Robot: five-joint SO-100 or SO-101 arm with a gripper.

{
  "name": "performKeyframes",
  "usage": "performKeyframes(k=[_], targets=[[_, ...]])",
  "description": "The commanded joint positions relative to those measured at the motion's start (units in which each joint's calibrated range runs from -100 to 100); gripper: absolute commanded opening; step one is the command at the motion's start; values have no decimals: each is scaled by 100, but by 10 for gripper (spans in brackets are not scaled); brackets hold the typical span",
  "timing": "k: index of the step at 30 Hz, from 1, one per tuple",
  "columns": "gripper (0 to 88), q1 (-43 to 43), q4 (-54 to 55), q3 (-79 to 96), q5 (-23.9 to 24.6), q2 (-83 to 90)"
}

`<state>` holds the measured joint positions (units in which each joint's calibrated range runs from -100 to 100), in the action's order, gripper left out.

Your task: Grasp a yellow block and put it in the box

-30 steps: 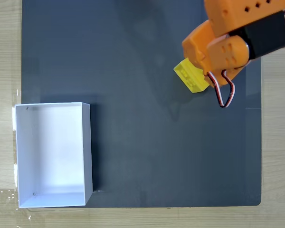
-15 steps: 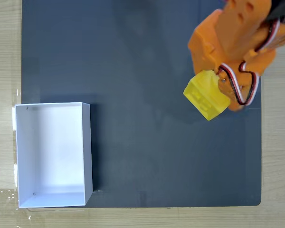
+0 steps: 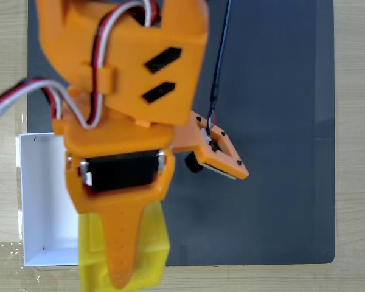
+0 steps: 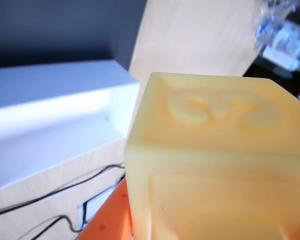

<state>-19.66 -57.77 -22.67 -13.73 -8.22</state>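
Biggest thing on screen is the dark grey mat (image 3: 274, 201), spread over a pale wooden table (image 3: 356, 182) that peeks out at 3 and 9 o'clock of the fixed view. Right over the mat looms the orange arm (image 3: 134, 73), huge and close to the lens, covering the picture from 12 o'clock down through the centre, with red, white and black wires (image 3: 100, 55) looping across its top. A small orange bracket with a camera (image 3: 216, 155) juts off it toward 3 o'clock, a thin black cable running up from there.

Next down in size, the white box (image 3: 39, 201) sits at 8 o'clock, straddling the mat's edge and the table, partly covered by the arm. In the wrist view the box (image 4: 65, 115) lies at 10 o'clock, white inside, low thin walls, bright along the far wall.

And here's the gripper (image 3: 123, 267), pointing to 6 o'clock, one long orange finger (image 3: 121, 243) laid across the yellow block (image 3: 152, 249). It's clamped on that block, holding it up off the surface at the bottom edge of the fixed view, just to the 3 o'clock side of the box's near corner. In the wrist view the yellow block (image 4: 220, 165) is right up against the lens, blurred, a raised curly mark on its upper face, with black cables (image 4: 45, 200) trailing on the wood below at 7 o'clock.
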Motion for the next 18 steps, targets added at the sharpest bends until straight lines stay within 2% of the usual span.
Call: performKeyframes(k=[1, 8, 18], targets=[[295, -559, 480, -351, 209, -9], [295, -1098, 637, -369, 235, -594], [295, -1123, 637, -369, 209, -1314]])
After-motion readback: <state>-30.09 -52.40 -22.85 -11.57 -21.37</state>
